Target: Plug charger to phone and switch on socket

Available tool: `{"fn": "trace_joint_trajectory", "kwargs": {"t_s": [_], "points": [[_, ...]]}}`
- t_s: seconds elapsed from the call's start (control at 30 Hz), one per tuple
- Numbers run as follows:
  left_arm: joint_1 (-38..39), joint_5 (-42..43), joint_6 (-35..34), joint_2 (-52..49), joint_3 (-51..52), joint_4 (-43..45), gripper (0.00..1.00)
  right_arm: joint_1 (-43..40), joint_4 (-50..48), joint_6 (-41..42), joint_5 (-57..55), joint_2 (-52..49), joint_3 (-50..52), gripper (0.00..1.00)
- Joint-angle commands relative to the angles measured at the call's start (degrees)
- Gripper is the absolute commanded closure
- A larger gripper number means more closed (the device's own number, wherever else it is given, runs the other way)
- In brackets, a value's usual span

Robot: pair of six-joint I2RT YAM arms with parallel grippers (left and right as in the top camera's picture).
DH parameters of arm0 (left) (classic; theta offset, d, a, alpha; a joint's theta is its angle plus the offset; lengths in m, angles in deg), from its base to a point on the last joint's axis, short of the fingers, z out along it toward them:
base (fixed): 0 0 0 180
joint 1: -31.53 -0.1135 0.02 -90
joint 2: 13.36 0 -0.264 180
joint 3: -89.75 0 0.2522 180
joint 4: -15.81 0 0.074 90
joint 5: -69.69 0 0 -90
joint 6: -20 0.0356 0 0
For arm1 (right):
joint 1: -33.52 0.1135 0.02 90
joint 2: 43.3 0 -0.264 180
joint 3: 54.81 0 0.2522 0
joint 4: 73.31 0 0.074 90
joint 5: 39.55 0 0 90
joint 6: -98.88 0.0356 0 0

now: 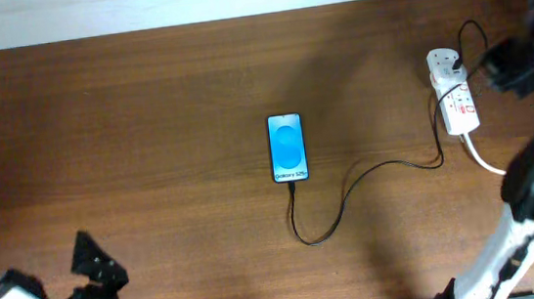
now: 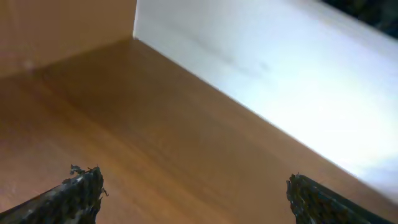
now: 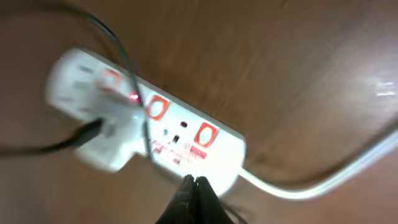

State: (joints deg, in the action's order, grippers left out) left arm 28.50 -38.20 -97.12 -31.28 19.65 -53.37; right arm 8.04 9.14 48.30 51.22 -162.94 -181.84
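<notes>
Left tool (image 2: 194, 182), fingers apart, idles over the bench (image 2: 186, 124). Phone (image 1: 287, 147) lies mid-bench, charger (image 1: 391, 163) seemingly plugged in. Right tool (image 3: 194, 182), fingers together, hovers at socket (image 3: 211, 146); an off-centre press may skid it, tugging the charger loose.

Warm brown wood grain runs right across the table (image 1: 147, 131), and there's the phone (image 1: 287, 147): black edge, light blue screen, a darker blue oval and a white text strip at one end. The charger (image 3: 62, 145) shows as thin black cable with a white adapter (image 3: 115, 140). The socket (image 3: 186, 134) is white with red-orange switches (image 3: 207, 134), one tiny red glow, and a white cord (image 3: 323, 180).
</notes>
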Motion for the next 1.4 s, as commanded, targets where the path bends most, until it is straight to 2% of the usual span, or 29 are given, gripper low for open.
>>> {"fn": "trace_joint_trajectory", "kwargs": {"t_s": [0.0, 0.2, 0.33, 0.43, 0.57, 0.67, 0.93, 1.07, 1.23, 1.37], "points": [[-2.16, -0.52, -0.68, 2.71, 0.09, 0.00, 0.01, -0.04, 0.74, -0.15, -0.87, 14.08, -1.84, 0.96], [-2.19, -0.52, -0.68, 7.39, 0.11, -1.27, 0.01, -0.04, -6.88, -0.02, 10.19, 35.43, -1.84, 0.96], [-2.19, -0.52, -0.68, 11.15, 0.09, -3.21, 0.01, -0.04, -10.47, -0.24, 11.08, 46.82, -1.84, 0.96], [-2.19, -0.52, -0.68, 13.94, 0.09, -8.09, 0.01, -0.04, -9.79, -0.24, 12.33, 51.19, -1.81, 0.96], [-2.12, -0.59, -1.33, 15.89, 0.11, -21.29, 0.01, 0.02, -8.04, -0.24, 17.81, 54.86, -1.75, 0.96], [-2.12, -0.92, -1.77, 17.57, 0.02, -21.18, 0.01, 0.35, -8.11, -0.22, 19.34, 56.78, -0.52, 0.96], [0.63, -0.94, -1.77, 17.57, 0.04, -21.18, 0.01, 11.61, -14.21, -0.22, 18.93, 62.29, 8.68, 0.96], [0.63, -0.96, -1.77, 17.55, 0.04, -21.18, 0.01, 12.02, -14.56, -0.22, 18.95, 62.99, 8.87, 0.96], [0.63, -1.03, -1.36, 17.53, 1.05, -12.24, 0.01, 12.02, -14.56, -0.22, 18.95, 64.11, 8.90, 0.96], [0.63, 2.38, -1.29, 17.55, 12.57, 0.13, 0.01, 12.02, -14.60, -0.24, 18.93, 65.05, 8.90, 0.96]]}}
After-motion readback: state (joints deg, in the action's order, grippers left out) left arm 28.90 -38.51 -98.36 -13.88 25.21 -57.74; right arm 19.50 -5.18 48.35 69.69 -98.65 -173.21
